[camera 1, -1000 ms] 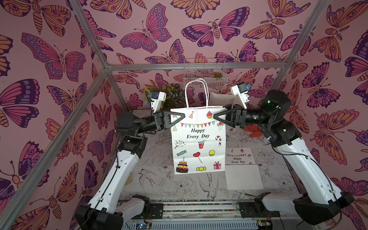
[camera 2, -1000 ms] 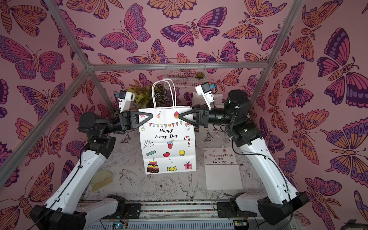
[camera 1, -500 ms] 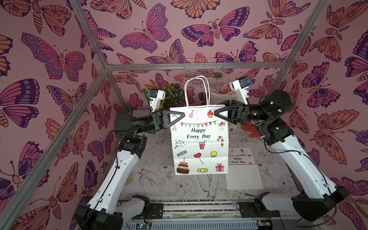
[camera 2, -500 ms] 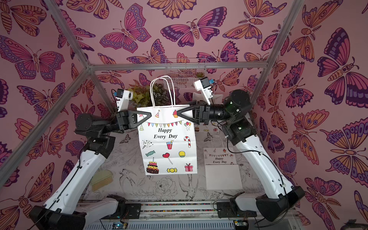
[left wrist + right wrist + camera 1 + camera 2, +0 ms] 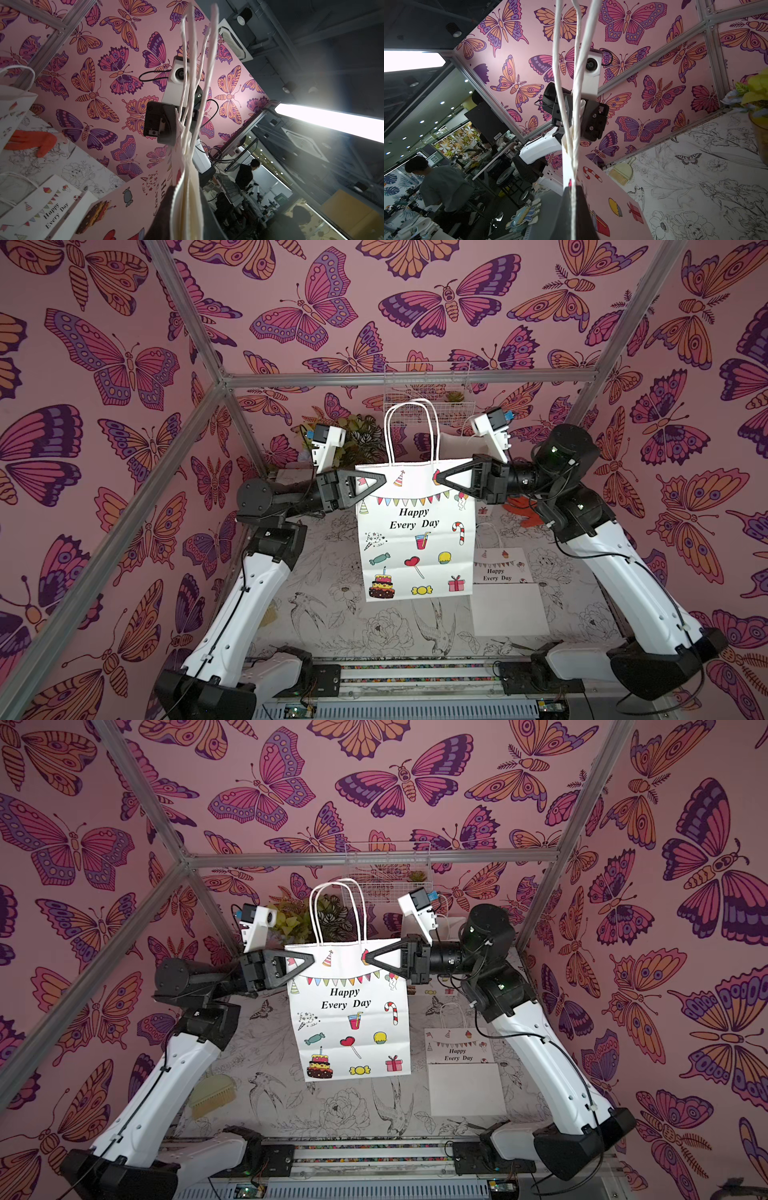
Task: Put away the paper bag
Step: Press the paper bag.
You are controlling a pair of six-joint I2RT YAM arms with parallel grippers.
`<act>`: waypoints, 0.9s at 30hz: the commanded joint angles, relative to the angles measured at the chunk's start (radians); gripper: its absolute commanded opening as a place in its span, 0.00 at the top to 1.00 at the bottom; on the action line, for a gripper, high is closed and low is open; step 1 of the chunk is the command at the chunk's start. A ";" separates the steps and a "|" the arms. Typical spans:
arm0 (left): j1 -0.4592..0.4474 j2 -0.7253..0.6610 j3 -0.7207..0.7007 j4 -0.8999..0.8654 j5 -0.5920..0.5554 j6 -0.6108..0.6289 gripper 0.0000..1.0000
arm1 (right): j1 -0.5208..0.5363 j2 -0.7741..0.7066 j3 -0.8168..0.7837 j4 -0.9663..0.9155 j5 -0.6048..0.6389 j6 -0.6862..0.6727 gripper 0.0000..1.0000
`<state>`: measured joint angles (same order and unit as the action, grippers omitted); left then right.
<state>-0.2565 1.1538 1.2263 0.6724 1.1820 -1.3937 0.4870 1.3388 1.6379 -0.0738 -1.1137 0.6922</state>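
Right fingers point(image 5: 441, 480) are pressed shut on the top rim of the paper bag point(image 5: 415, 539), at the bag's 2 o'clock corner. The left fingers point(image 5: 380, 480) sit at the 10 o'clock corner. In the left wrist view the rim runs between them, but whether they pinch it or only straddle it cannot be told.

The bag hangs upright in the air between the two arms, clear of the counter point(image 5: 332, 614), with its "Happy Every Day" face turned to the front in both top views. Its white twine handles point(image 5: 411, 427) stand straight up from the rim.

A second bag point(image 5: 505, 593) of the same print lies flat on the counter at the hanging bag's 4 o'clock, apart from it. In a top view a pale brush point(image 5: 212, 1094) rests on the counter at 8 o'clock. A leafy plant point(image 5: 361, 439) stands at the back at 11 o'clock, and a wire basket point(image 5: 424, 393) is fixed to the back wall at 12 o'clock.
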 commanded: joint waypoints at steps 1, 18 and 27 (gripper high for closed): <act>-0.001 -0.002 0.008 0.038 -0.016 0.002 0.65 | -0.007 0.011 0.027 -0.044 0.012 -0.037 1.00; -0.012 -0.024 -0.033 0.075 -0.031 0.014 0.55 | -0.087 0.019 -0.002 -0.015 0.027 0.020 1.00; -0.015 -0.042 -0.028 -0.040 -0.037 0.096 0.92 | -0.087 -0.011 -0.012 -0.129 -0.002 -0.052 1.00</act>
<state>-0.2676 1.1416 1.2049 0.6590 1.1503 -1.3533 0.4072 1.3510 1.6356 -0.1566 -1.1046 0.6735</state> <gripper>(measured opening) 0.100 0.061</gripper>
